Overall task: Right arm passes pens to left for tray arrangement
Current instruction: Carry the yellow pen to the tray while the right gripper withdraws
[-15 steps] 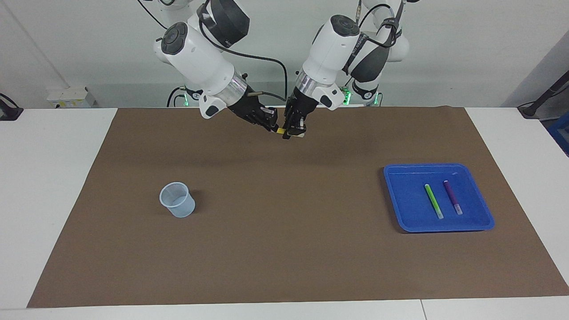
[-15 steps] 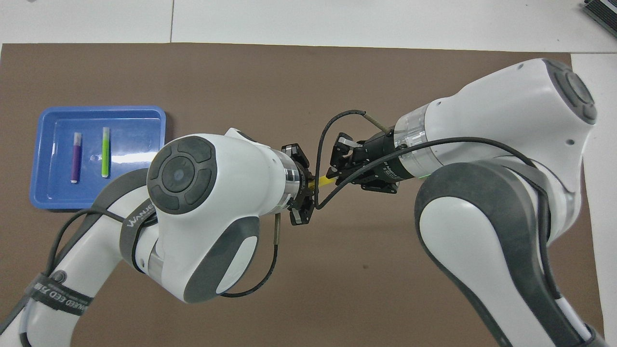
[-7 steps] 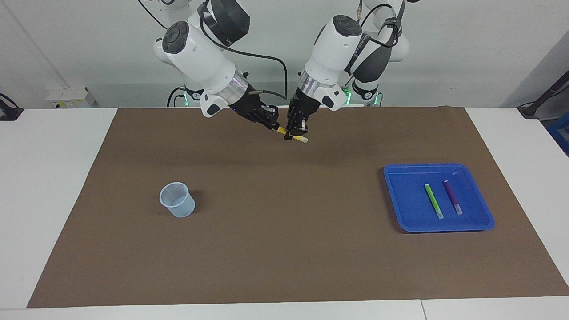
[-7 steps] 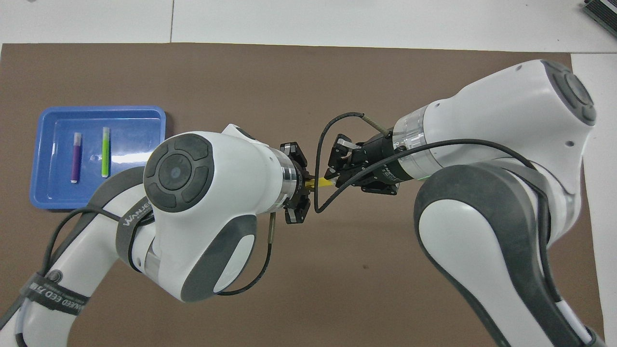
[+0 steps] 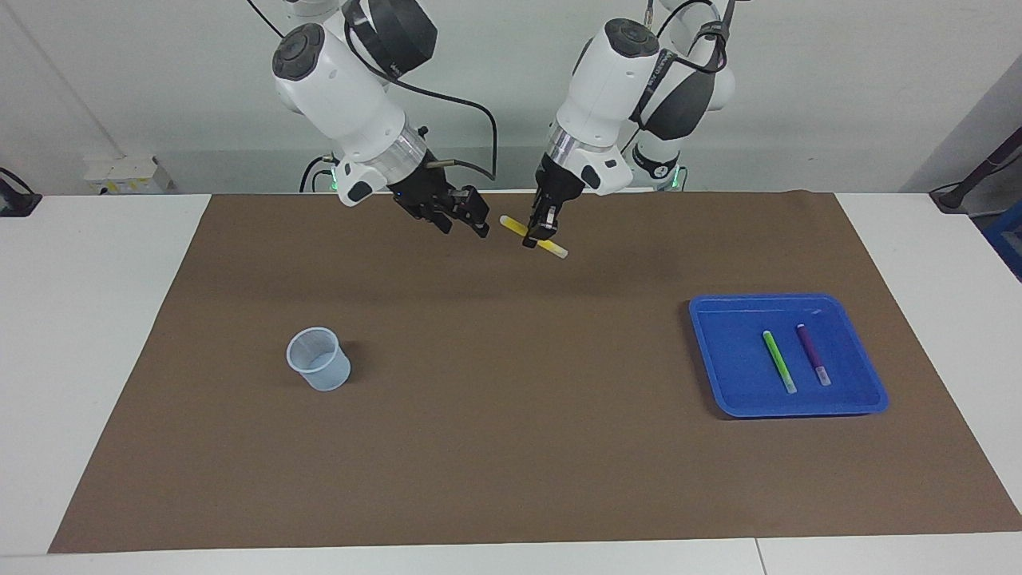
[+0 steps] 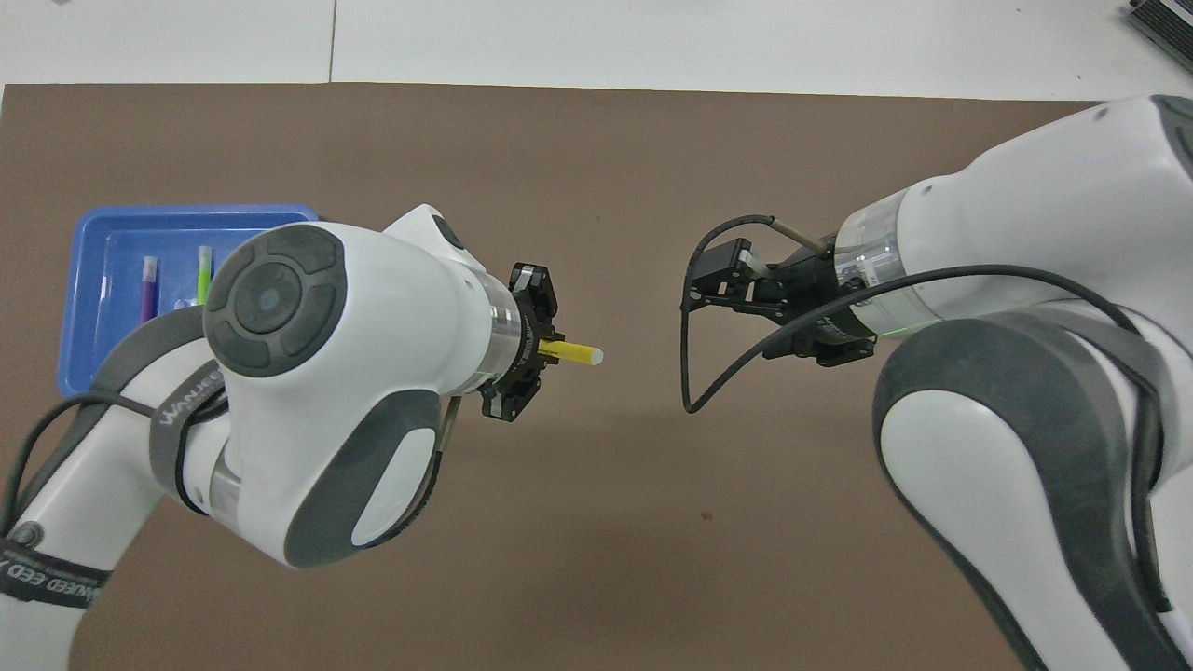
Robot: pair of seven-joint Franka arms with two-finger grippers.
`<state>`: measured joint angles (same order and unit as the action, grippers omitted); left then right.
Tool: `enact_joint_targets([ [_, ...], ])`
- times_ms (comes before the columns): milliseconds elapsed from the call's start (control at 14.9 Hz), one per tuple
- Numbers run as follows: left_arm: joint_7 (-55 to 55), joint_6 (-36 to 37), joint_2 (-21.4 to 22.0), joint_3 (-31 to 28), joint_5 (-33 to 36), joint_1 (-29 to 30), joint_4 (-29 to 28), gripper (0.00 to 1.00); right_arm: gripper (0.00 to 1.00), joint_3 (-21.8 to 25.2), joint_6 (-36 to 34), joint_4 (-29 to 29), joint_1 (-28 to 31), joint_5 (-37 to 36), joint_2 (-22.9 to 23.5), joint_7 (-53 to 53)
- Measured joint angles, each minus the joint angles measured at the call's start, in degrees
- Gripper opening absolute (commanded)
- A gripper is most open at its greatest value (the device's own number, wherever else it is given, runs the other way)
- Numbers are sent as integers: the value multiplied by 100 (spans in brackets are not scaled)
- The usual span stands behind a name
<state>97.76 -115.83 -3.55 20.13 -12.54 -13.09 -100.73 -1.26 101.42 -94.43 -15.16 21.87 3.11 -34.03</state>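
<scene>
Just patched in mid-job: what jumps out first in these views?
The yellow pen stands out: it is up in the air over the brown mat, slanted, pinched across its middle by the left gripper. The right gripper hangs empty beside it with a clear gap between them. Next, the blue tray at the left arm's end of the table, with the green pen and the purple pen lying side by side in it.

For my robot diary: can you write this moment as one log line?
left gripper: shut on yellow pen, above mat | right gripper: open, empty | tray: green pen, purple pen
</scene>
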Motion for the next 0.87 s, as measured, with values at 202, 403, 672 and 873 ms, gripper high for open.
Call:
enact_joint_targets([
  [202, -1420, 256, 5, -23, 1, 534, -1, 0, 100, 15, -296, 0, 435, -699, -183, 1019],
  [403, -2602, 503, 17, -35, 2, 993, -24, 0, 100, 29, -451, 0, 946, -1134, -307, 2062],
  [672, -4240, 522, 154, -44, 13, 1578, -349, 0, 100, 46, -639, 1, 1561, -1324, -377, 3006],
  [873, -5643, 522, 191, -56, 15, 2239, -486, 0, 100, 16, -678, 24, 1549, -1630, -420, 3036],
])
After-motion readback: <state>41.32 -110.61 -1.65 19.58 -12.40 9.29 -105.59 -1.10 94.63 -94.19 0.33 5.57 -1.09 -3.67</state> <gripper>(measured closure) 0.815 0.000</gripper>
